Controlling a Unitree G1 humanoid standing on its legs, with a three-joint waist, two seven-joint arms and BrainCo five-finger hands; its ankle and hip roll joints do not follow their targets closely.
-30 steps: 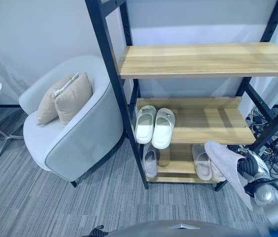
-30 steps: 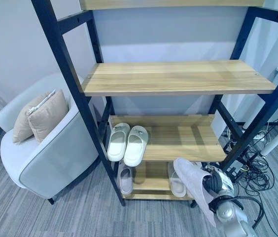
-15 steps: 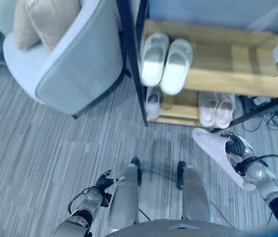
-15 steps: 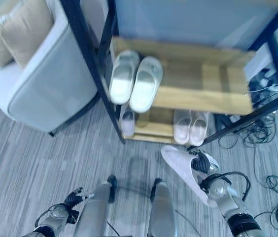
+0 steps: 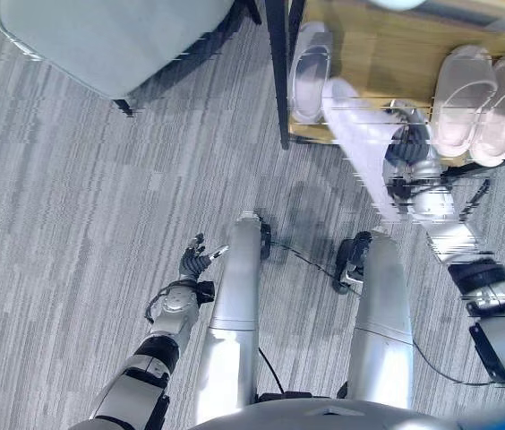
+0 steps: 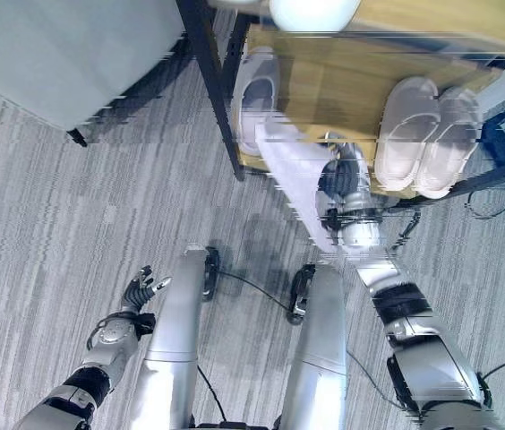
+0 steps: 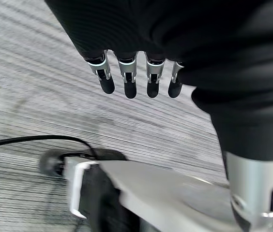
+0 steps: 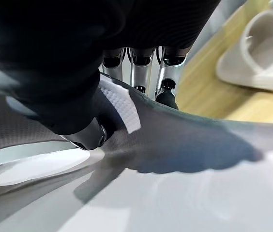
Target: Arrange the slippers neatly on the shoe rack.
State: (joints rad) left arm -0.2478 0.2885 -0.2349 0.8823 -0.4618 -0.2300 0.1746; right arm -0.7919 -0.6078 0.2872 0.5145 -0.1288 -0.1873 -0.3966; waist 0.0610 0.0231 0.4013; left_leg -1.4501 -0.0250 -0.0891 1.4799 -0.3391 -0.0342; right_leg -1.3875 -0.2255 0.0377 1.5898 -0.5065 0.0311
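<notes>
**Inspector:** Carrying a pale slipper (image 5: 360, 134), the right hand (image 5: 406, 154) has fingers and thumb pinched on its strap, toe aimed at the bottom shelf (image 5: 387, 76) of the shoe rack (image 5: 277, 63).

**Clerk:** And its mate?

**Inspector:** A single slipper (image 5: 311, 58) lies at that shelf's left end; a finished pair (image 5: 481, 85) sits further right. Placement step, I judge: next, lower it into the gap, beside and parallel to the single.

**Clerk:** Left hand?

**Inspector:** Left hand (image 5: 197, 262) idle over carpet (image 5: 73, 206), fingers straight, empty.
</notes>
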